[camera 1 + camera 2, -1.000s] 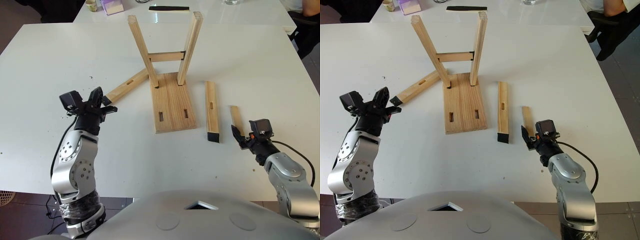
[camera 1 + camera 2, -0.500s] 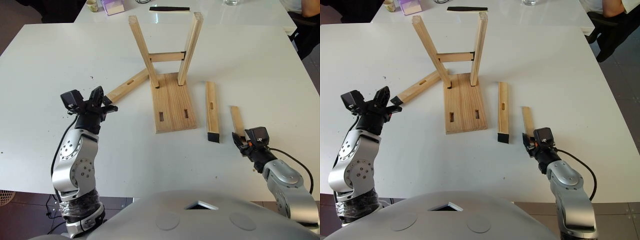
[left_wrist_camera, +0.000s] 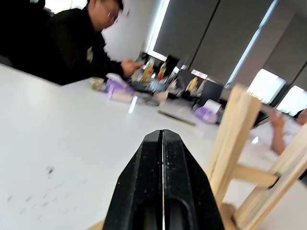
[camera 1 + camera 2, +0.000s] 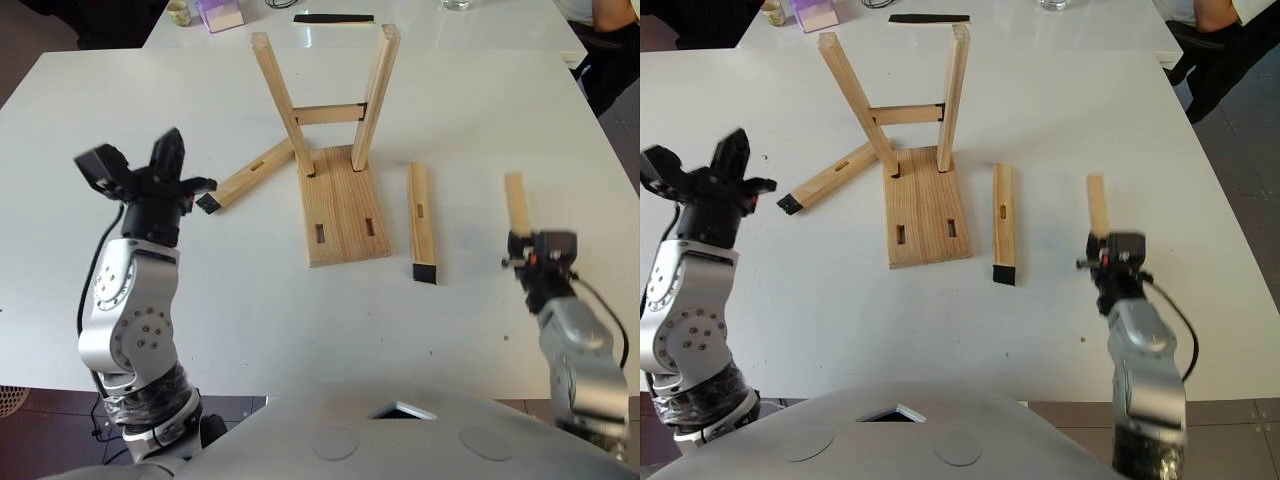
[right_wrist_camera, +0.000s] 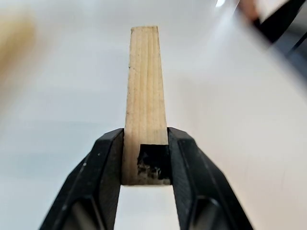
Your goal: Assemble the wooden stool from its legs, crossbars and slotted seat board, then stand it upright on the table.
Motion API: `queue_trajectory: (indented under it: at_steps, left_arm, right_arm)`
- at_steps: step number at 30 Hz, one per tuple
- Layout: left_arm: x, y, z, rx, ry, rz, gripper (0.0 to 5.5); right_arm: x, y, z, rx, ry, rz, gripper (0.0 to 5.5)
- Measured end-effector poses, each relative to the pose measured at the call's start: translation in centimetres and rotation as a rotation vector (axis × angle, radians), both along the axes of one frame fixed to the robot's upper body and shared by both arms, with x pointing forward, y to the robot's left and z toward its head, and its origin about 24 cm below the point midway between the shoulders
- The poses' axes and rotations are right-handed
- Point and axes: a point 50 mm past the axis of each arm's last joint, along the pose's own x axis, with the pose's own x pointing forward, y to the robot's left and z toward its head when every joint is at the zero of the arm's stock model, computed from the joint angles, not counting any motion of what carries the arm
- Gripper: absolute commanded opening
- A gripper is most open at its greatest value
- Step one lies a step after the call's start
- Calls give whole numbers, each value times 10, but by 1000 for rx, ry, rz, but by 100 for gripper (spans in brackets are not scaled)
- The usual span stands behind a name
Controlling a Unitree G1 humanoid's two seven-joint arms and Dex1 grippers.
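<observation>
right fingers (image 5: pixel 108 165) clamped on a crossbar (image 5: pixel 144 81), up off the table (image 4: pixel 260 300), right of the board (image 4: pixel 340 215) | left fingers (image 3: pixel 144 182) pinched together on nothing, left of board | loose leg (image 4: pixel 422 220) lying just right of board, another leg (image 4: pixel 250 172) off its far-left corner | two upright legs (image 4: pixel 283 100) plus joined bar (image 4: pixel 328 113) stuck in board's far end

Beyond the white table (image 4: pixel 120 100) stands a second white table (image 4: pixel 500 25) — a purple box (image 4: pixel 222 14) and cup (image 4: pixel 181 11) on it; grey blinds (image 3: pixel 192 33) hang at the windows (image 3: pixel 261 86) farther back.
</observation>
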Motion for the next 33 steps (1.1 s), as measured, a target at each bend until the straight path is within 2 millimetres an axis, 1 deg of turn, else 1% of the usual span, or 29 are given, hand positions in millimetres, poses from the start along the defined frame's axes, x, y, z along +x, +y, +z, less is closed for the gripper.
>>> queue_trajectory:
  at_steps: [1,2,3,4,5,6,7,8,10,11,12,13,15,17,18,21,24,29,33]
  left_arm:
    - [2,1,6,-31,-35,-13,0]
    - [4,1,13,-54,-69,-32,20]
    - [8,-1,20,-81,-108,-62,32]
    - [15,-5,31,-115,-160,-110,44]
    - [18,-6,36,-132,-185,-134,64]
    - [25,-11,48,-168,-238,-198,77]
    - [31,-16,58,-215,-288,-274,95]
    - [36,-24,72,-257,-344,-369,112]
    - [42,-39,96,-340,-431,-594,143]
    - [41,-48,109,-362,-470,-728,162]
    - [38,-57,120,-375,-496,-864,179]
    - [33,-63,128,-367,-505,-966,188]
    - [27,-69,134,-349,-490,-1075,220]
    - [25,-72,132,-341,-457,-1127,226]
    - [23,-74,131,-333,-436,-1158,226]
    - [20,-79,127,-312,-393,-1205,226]
    - [19,-78,125,-274,-374,-1224,226]
    - [20,-85,122,-244,-346,-1248,226]
    - [21,-89,120,-223,-337,-1252,226]
  right_arm:
    - [22,4,14,21,-76,11,131]
    - [39,7,25,51,-131,28,131]
    - [58,14,38,108,-185,64,131]
    - [79,24,56,187,-248,127,131]
    - [89,30,64,236,-273,165,131]
    - [104,43,82,333,-318,264,131]
    - [114,54,98,423,-347,373,131]
    - [122,68,119,494,-382,514,131]
    - [124,94,154,608,-404,835,131]
    - [118,108,173,640,-405,1036,131]
    - [110,118,187,647,-379,1232,131]
    - [102,124,196,639,-348,1378,131]
    - [91,126,205,608,-303,1540,131]
    - [87,121,206,602,-252,1621,131]
    - [86,115,207,601,-222,1651,131]
    - [85,106,211,584,-191,1681,131]
    - [86,102,213,574,-166,1707,131]
    - [84,106,205,513,-72,1772,131]
    - [84,108,196,516,-19,1797,131]
